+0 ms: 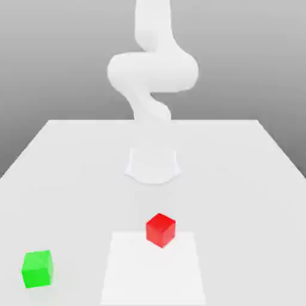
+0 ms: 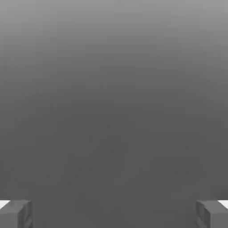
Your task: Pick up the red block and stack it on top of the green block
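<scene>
The red block (image 1: 161, 230) sits on the white table (image 1: 72, 173), at the far edge of a paler square patch (image 1: 153, 272) marked on the surface, one corner turned toward the camera. The green block (image 1: 37, 269) rests well apart from it, toward the exterior view's left and nearer the front edge of the table. Neither cube is touched by anything. Behind the red block the white robot arm (image 1: 152, 72) rises from its round base (image 1: 152, 165), bends over and leaves the frame at the top. In the hand view the gripper (image 2: 114, 213) stands spread wide, its two grey fingertips (image 2: 15, 213) at opposite corners with nothing between them.
</scene>
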`<state>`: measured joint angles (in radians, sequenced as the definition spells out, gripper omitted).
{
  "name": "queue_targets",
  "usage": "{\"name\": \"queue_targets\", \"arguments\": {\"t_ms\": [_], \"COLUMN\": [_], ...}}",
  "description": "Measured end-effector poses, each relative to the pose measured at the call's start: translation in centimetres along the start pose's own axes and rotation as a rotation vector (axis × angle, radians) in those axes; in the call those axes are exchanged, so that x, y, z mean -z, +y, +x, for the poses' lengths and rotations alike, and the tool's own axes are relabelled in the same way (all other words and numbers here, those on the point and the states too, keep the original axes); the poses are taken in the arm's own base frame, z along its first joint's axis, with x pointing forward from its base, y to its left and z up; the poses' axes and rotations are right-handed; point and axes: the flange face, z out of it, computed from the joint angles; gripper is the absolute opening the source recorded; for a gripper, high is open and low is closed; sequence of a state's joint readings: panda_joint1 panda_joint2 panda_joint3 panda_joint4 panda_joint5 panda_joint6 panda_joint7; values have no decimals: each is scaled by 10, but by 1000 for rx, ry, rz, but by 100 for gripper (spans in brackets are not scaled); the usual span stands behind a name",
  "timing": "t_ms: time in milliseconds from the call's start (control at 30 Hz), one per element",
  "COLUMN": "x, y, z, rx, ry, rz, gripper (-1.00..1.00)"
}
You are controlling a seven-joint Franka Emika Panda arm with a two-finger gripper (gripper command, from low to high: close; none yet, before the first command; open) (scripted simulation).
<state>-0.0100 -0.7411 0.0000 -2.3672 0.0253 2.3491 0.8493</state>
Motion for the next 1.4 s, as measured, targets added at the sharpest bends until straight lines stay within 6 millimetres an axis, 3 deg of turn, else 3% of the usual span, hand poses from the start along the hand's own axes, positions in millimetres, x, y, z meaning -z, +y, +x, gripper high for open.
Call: {"name": "queue_targets", "arguments": {"t_ms": [133,300,433,600,833,867,1100,1400], "x": [-96,-195,-256,-310,-348,-353,-354,-312], "y": [32,88,148,238,273,277,278,249], "z": [-25,-80,-139,-222,-251,-255,-256,-233], "rx": [-136,-288,-406,-544,-562,-562,-562,-560], "ry": [-100,-196,-248,-276,-281,-281,-279,-279], "rz": [-110,-273,-432,-649,-675,-677,-676,-676], "gripper": [0,0,0,0,0,-100,-100,-100]}}
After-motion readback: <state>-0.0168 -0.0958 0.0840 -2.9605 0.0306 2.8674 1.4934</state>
